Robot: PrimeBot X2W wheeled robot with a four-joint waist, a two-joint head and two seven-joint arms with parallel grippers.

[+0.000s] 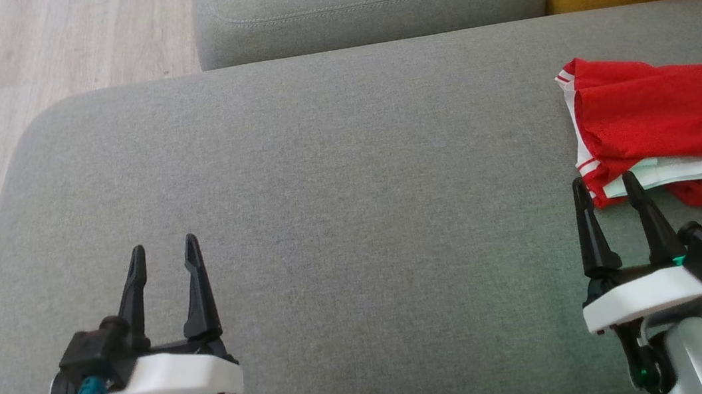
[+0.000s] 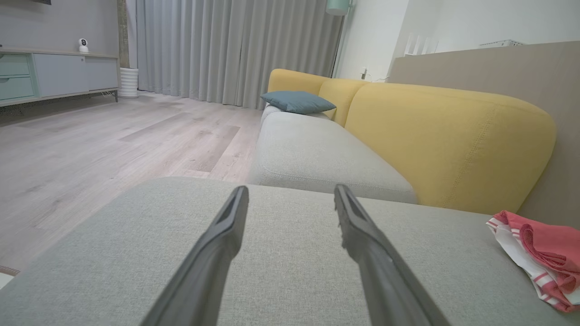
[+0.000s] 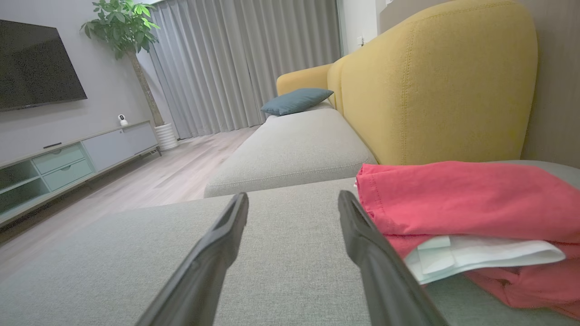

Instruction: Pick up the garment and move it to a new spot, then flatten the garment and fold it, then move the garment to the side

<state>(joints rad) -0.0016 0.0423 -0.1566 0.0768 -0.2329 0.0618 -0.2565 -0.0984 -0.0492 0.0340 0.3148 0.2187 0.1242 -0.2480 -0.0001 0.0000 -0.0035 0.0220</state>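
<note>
- Head view: the left gripper (image 1: 164, 243) and right gripper (image 1: 604, 178) are poised over a grey sofa cushion (image 1: 348, 177), jaws spread and empty. A folded red garment (image 1: 662, 112) with white trim lies at the cushion's right side.
- Left wrist view: parted fingers frame bare cushion, with the garment at far right.
- Right wrist view: the garment lies just beside the right-hand finger.

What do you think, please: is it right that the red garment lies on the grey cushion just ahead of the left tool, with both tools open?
Not quite: the head view shows the red garment just ahead of the right tool, not the left tool. It does lie on the grey cushion, and both tools are open.
</note>
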